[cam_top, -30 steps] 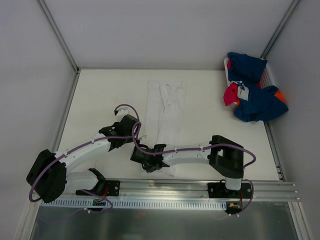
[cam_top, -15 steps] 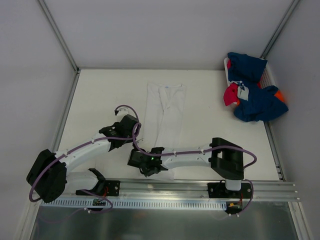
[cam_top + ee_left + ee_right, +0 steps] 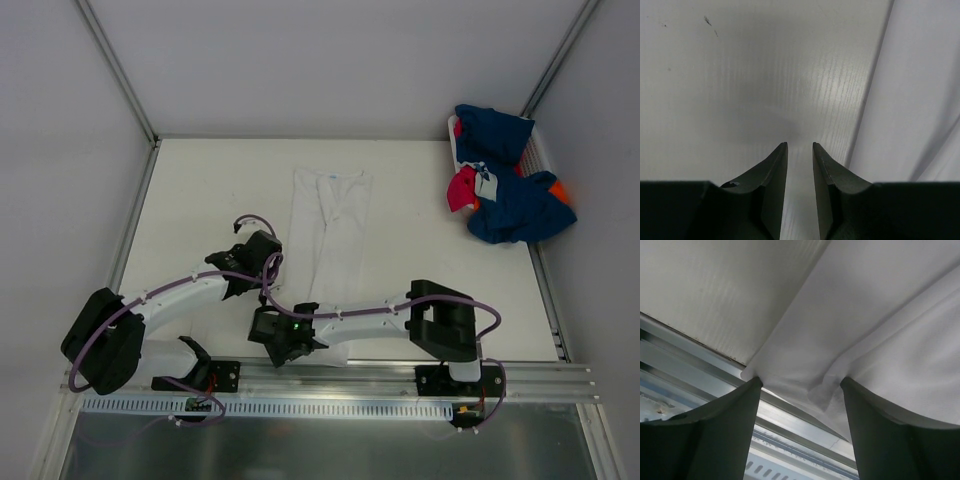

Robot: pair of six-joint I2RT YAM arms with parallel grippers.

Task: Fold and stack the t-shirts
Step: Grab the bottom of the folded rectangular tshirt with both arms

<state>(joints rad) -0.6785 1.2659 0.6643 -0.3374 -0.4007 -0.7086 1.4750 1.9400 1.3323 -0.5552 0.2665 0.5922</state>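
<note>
We are straddling the near hem corner of the white t-shirt (image 3: 330, 235), lying as a long strip on the table (image 3: 200, 200), with the right gripper (image 3: 800, 382) wide open, while the left gripper (image 3: 800, 145), nearly closed and empty, is hovering beside its left edge, likely to take a fresh grip.

The top camera looks steeply down from high over the near edge, taking in the whole table (image 3: 200, 190). The left wrist camera sits close, facing past the left claw (image 3: 800, 145) onto bare table and the edge of the white t-shirt (image 3: 920, 100). The right wrist camera, equally close, faces that shirt's near corner; all three views share the shirt.
</note>
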